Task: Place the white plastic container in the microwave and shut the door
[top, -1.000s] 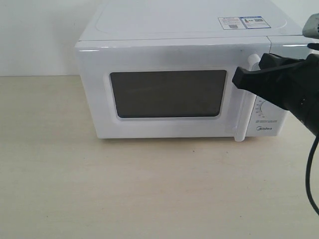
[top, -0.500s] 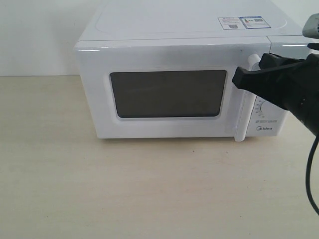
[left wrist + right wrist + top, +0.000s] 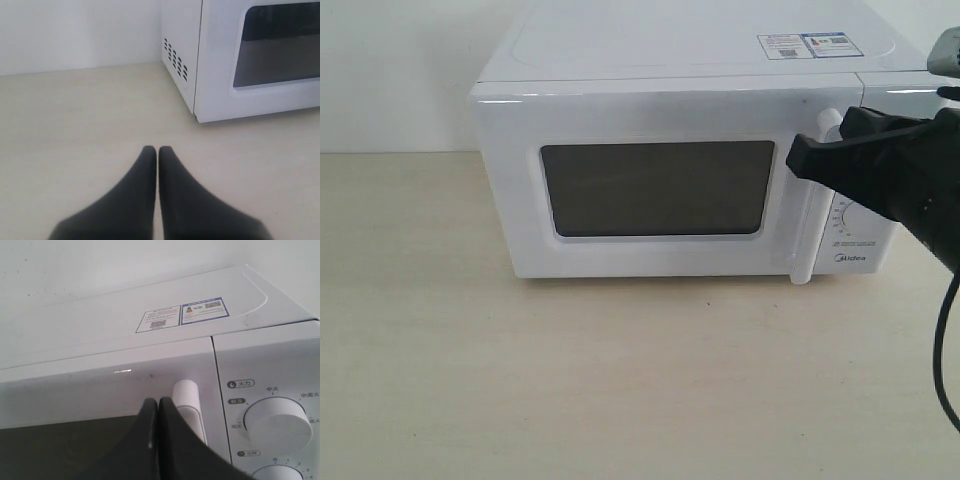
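The white Midea microwave (image 3: 620,60) stands at the back of the table with its door (image 3: 650,120) shut; the dark window (image 3: 658,188) fills the door's middle. My right gripper (image 3: 796,157) is shut and empty, its tips (image 3: 158,402) right in front of the door beside the top of the white bar handle (image 3: 187,396). My left gripper (image 3: 157,149) is also shut and empty, low over the table, away from the microwave's vented side (image 3: 176,59). The white plastic container is out of view.
Two round dials (image 3: 275,421) sit on the control panel next to the handle. A sticker (image 3: 809,45) lies on the microwave's top. The pale wooden table (image 3: 570,380) stretches in front. A black cable (image 3: 945,350) hangs at the right edge.
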Tool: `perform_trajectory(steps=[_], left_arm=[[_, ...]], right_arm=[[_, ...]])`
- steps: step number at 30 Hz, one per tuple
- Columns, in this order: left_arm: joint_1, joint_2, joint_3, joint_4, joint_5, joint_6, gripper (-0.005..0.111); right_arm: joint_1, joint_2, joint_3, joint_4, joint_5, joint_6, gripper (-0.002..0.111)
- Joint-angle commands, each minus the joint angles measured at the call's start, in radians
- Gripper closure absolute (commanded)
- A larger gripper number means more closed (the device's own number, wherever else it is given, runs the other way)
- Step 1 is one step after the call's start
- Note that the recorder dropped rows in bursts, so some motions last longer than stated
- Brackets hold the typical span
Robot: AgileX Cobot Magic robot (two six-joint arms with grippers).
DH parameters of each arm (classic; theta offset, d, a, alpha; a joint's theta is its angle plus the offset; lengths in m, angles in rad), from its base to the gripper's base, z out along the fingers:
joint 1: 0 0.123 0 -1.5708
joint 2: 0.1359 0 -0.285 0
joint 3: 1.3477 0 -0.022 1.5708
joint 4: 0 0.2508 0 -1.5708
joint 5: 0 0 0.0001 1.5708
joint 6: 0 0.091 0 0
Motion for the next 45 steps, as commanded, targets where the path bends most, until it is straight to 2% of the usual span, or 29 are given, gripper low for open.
perform_trajectory(steps=[1,12,17,20,28,32,38,45], left_arm=[[0.003,-0.004,0.004,0.001,0.001,-0.013,0.103],[0.003,-0.004,0.004,0.001,0.001,-0.013,0.103],[0.003,-0.004,0.004,0.001,0.001,-0.013,0.103],[0.003,-0.004,0.004,0.001,0.001,-0.013,0.103],[0.003,-0.004,0.004,0.001,0.001,-0.013,0.103],[0.003,-0.004,0.004,0.001,0.001,-0.013,0.103],[0.003,-0.004,0.004,0.001,0.001,-0.011,0.103],[0.003,-0.004,0.004,0.001,0.001,-0.011,0.103]], right_arm=[[-0.009,-0.006,0.008,-0.002,-0.007,-0.005,0.108],[-0.01,-0.024,0.008,-0.002,-0.003,-0.005,0.108],[-0.01,-0.087,0.008,0.03,-0.012,-0.152,0.108],[-0.01,-0.163,0.008,0.03,0.106,-0.182,0.108],[-0.028,-0.438,0.008,0.051,0.522,-0.688,0.108],[-0.125,-0.591,0.03,0.051,0.65,-0.657,0.108],[-0.28,-0.83,0.142,0.051,0.658,-0.546,0.108],[-0.328,-1.052,0.263,0.049,0.632,-0.532,0.108]])
